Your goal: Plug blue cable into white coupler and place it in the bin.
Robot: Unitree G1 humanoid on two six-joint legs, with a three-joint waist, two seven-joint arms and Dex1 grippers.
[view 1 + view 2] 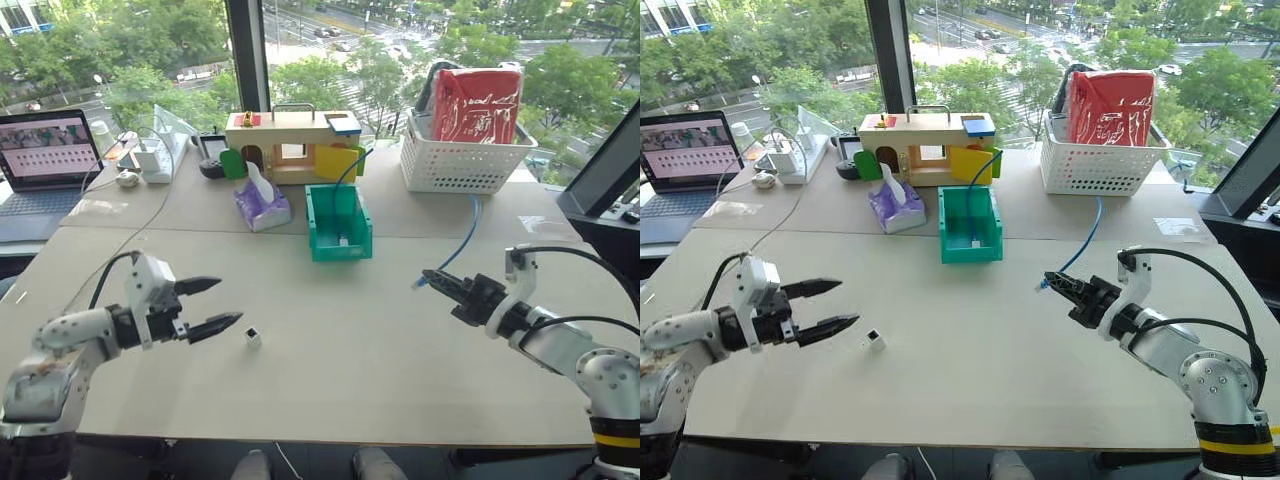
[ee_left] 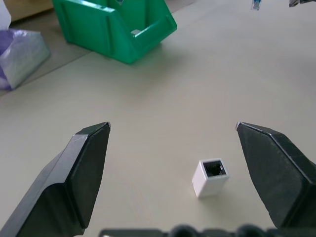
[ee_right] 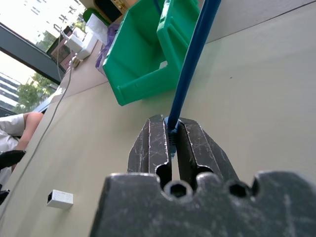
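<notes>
At your ten o'clock an open laptop (image 1: 45, 160) sits beside a white power strip (image 1: 150, 158). At twelve stands the wooden toy house (image 1: 296, 143), with a purple tissue pack (image 1: 261, 205) just in front. At two, a white lattice basket (image 1: 462, 160) holds a red bag (image 1: 476, 104).

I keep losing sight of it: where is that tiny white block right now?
The white coupler lies on the tan table, at the robot's left, just past the open left tool, nearer the robot than the green bin.
</notes>
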